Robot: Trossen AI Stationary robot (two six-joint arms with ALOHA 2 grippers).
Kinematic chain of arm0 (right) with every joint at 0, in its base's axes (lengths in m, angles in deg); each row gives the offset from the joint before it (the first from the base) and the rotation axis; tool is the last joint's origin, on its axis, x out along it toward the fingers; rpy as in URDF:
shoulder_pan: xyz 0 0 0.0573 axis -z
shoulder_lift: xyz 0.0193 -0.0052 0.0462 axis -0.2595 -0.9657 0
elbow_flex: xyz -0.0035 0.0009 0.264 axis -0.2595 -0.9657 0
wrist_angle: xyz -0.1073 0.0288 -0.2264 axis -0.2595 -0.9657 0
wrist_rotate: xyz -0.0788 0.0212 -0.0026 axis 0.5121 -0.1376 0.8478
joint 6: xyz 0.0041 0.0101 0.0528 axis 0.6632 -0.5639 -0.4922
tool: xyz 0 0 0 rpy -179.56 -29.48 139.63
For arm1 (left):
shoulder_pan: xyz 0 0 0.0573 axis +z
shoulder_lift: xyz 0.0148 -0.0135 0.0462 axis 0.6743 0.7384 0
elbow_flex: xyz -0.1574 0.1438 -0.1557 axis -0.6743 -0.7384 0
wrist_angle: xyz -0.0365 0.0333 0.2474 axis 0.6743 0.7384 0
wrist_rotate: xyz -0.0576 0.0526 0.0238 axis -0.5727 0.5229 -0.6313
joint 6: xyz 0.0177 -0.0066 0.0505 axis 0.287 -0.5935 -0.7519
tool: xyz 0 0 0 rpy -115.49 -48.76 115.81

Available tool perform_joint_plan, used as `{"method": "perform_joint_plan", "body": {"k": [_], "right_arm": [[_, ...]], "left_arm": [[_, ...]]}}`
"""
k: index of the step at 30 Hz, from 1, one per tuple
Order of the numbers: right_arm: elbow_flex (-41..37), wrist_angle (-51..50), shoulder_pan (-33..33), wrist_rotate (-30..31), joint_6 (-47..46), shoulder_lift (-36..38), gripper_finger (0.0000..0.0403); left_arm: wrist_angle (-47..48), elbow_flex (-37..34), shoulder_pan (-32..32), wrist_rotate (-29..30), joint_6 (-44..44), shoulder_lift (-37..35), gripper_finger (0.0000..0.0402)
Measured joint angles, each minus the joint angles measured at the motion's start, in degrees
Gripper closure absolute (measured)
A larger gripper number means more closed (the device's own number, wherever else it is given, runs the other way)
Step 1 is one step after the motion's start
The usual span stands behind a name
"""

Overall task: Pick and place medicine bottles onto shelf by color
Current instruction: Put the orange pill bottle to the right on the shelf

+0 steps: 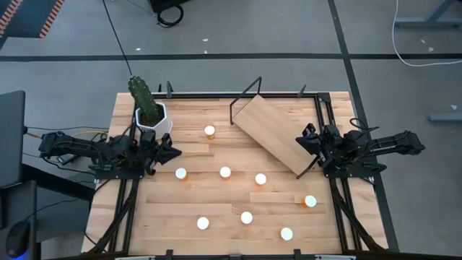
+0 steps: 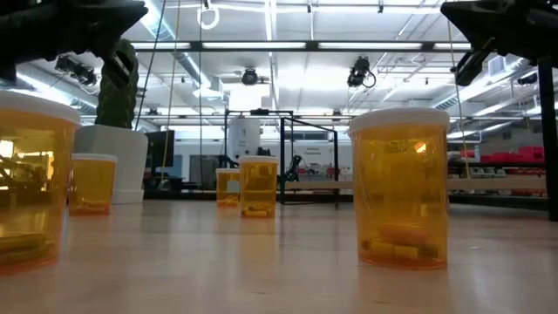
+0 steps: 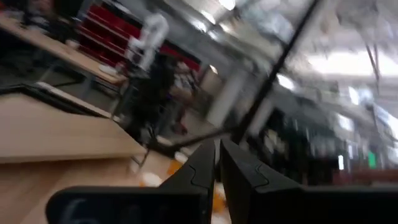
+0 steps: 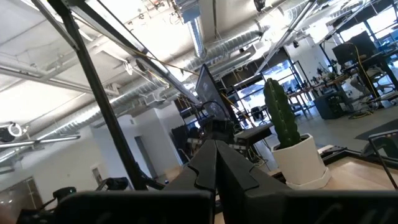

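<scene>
Amber medicine bottles [image 1: 225,172] (white caps) dot the table [image 1: 173,217] — both grippers [image 1: 172,152] pressed together, empty

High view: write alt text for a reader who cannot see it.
Eight white-capped medicine bottles stand scattered on a wooden table, none yet on the tilted shelf at the back. The left gripper and right gripper are both shut, empty, at opposite table edges. A potted cactus stands beside the left arm.
</scene>
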Motion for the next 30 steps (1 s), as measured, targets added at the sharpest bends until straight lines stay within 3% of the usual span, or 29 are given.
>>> {"method": "perform_joint_plan", "body": {"k": [2, 5, 8, 13, 19, 25, 30], "right_arm": [[0.02, 0.01, -0.02, 0.0, 0.0, 0.01, 0.0393], [0.01, 0.03, -0.02, 0.38, 0.27, 0.01, 0.0393], [0.02, 0.15, 0.0, 3.49, 1.26, 0.0, 0.0393], [0.02, 0.29, 0.0, 3.64, -3.89, 0.02, 0.0393], [1.59, 0.3, 0.01, 11.8, -7.27, -0.83, 0.0393], [15.16, -9.74, 0.0, 10.52, -4.72, -7.89, 0.0393], [33.22, -32.54, 1.87, 12.5, -8.22, -20.99, 0.0393]], "left_arm": [[-1.08, 0.96, 0.0, 3.88, 3.61, -0.06, 0.0374], [1.13, 5.14, -0.06, 2.71, 5.35, 0.14, 0.0371], [7.2, 12.3, -0.2, 1.01, 2.96, 2.32, 0.0367], [18.46, 26.89, 0.0, 1.01, -1.25, 9.9, 0.0368], [19.05, 40.69, -0.07, 0.98, -5.32, 18.76, 0.0373], [19.06, 51.48, -0.04, 0.98, -7.32, 23.07, 0.0366], [19.15, 57.22, -0.04, 0.99, -16.61, 24.33, 0.037]]}}
